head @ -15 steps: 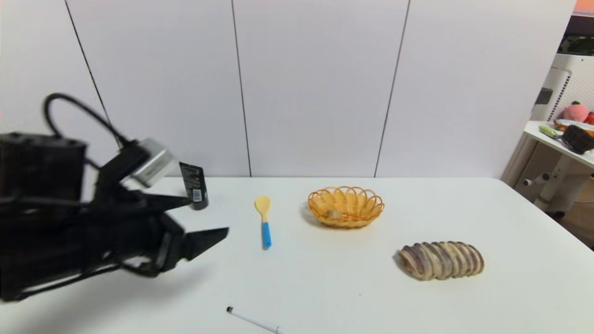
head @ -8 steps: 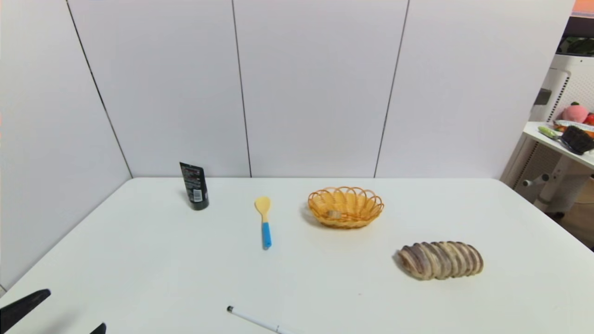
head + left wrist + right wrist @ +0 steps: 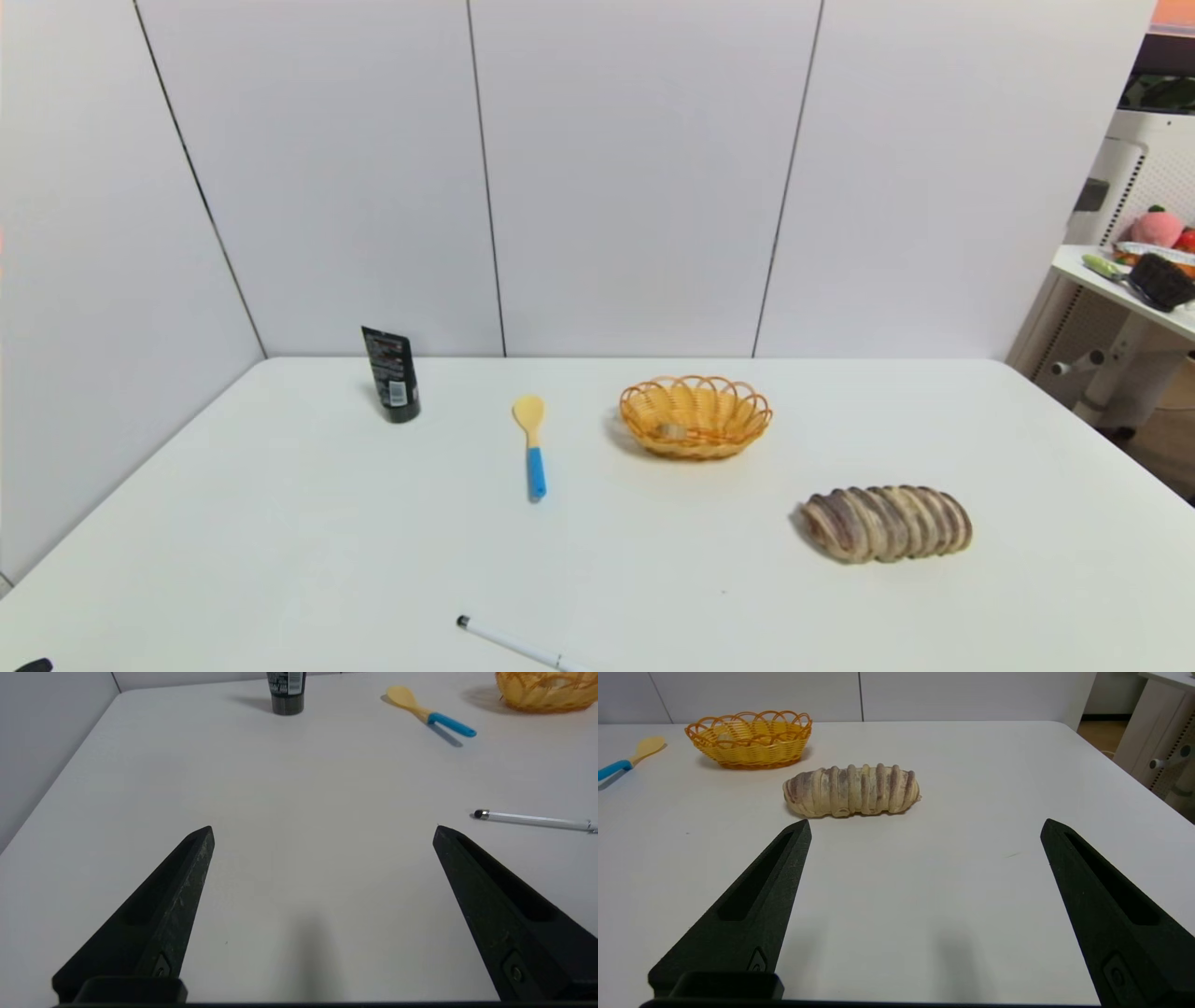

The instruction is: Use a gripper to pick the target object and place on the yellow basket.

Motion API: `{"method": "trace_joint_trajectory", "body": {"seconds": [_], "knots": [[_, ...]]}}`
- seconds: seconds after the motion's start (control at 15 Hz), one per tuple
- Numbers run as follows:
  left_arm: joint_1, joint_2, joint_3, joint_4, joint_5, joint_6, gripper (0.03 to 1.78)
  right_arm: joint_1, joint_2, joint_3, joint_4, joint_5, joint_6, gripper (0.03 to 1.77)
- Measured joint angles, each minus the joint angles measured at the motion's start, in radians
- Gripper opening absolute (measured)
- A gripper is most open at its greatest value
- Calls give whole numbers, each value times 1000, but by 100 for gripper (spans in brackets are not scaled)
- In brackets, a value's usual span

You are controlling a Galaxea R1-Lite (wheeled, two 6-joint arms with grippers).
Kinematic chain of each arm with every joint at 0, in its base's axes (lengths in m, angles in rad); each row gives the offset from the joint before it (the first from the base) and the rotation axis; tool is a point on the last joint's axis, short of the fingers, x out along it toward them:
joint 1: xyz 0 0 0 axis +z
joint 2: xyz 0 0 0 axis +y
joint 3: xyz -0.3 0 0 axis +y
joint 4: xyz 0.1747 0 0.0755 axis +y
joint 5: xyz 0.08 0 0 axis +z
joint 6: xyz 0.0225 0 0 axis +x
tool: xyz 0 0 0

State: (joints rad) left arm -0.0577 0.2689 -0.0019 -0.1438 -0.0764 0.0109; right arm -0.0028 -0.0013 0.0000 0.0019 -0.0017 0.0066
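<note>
Head view, target object in yellow basket, spoon and loaf nearby, both pincers spread wide, empty.

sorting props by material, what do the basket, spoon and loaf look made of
Basket: woven wicker or plastic imitation, glossy yellow-orange strands with a looped rim; which one is unclear.
Spoon: looks like plastic, a smooth matte yellow bowl and a blue handle.
Loaf: bread-like, a matte tan crust with darker stripes; possibly a foam or plastic replica, the pictures cannot settle it.
</note>
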Motion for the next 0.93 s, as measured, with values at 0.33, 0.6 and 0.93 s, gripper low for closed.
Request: {"method": "trace_joint_trajectory", "body": {"seconds": [0.33,0.6,0.93], "knots": [[40,-189,-2,93,45,-29,169,0,0,0,0,0,0,170],[48,-257,1,146,63,95,169,0,0,0,0,0,0,170],[49,-269,2,146,63,44,169,0,0,0,0,0,-1,170]]}}
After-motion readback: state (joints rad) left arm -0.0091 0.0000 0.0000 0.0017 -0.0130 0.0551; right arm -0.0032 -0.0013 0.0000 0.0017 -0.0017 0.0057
